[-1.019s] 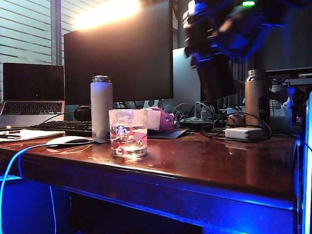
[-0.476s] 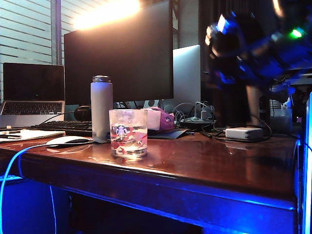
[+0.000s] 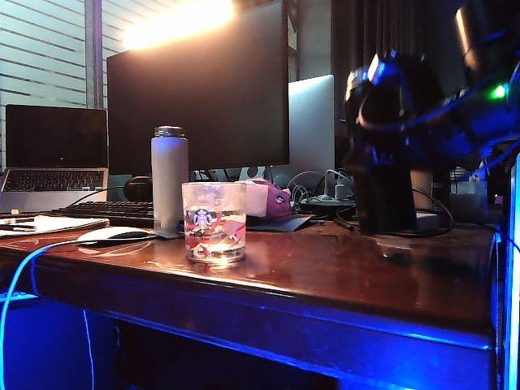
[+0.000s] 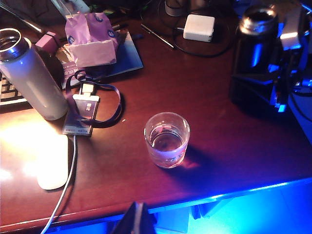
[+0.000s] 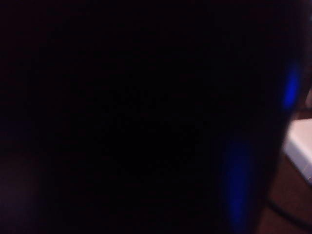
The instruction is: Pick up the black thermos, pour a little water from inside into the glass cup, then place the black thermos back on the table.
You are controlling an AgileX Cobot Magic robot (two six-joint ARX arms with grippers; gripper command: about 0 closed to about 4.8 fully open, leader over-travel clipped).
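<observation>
Now, on the right of the exterior view: right arm bent over from the top corner, wrist low, right gripper (image 3: pixel 388 154) pointing nearly level. Jaws closed around the black thermos (image 3: pixel 387 203), gripping it high up on its side. Thermos upright, near the back right of the table, well apart from the glass cup (image 3: pixel 214 221). Bottom right down at the table top; cannot tell if touching it or just above. Cup standing near the front edge, a little water inside, with the white bottle (image 3: pixel 169 175) just behind it.

Seen only from the left wrist view: looking down from above, the shiny ring at the open top of the black thermos (image 4: pixel 251 53), and the right gripper (image 4: pixel 273 73) pressed to its side. Also the water in the glass cup (image 4: pixel 166 140), a white mouse (image 4: pixel 52 162) near the front edge, and a white charger (image 4: pixel 198 27) at the back. Left gripper (image 4: pixel 138 222) only a dark tip at the edge of that view, hanging out past the front of the table, away from the cup. Its jaws are closed. Not to be seen in the exterior view at all.

From the right wrist view, almost all dark: the black thermos (image 5: pixel 122 117) filling the view, very close, with a thin blue shine down one side.
</observation>
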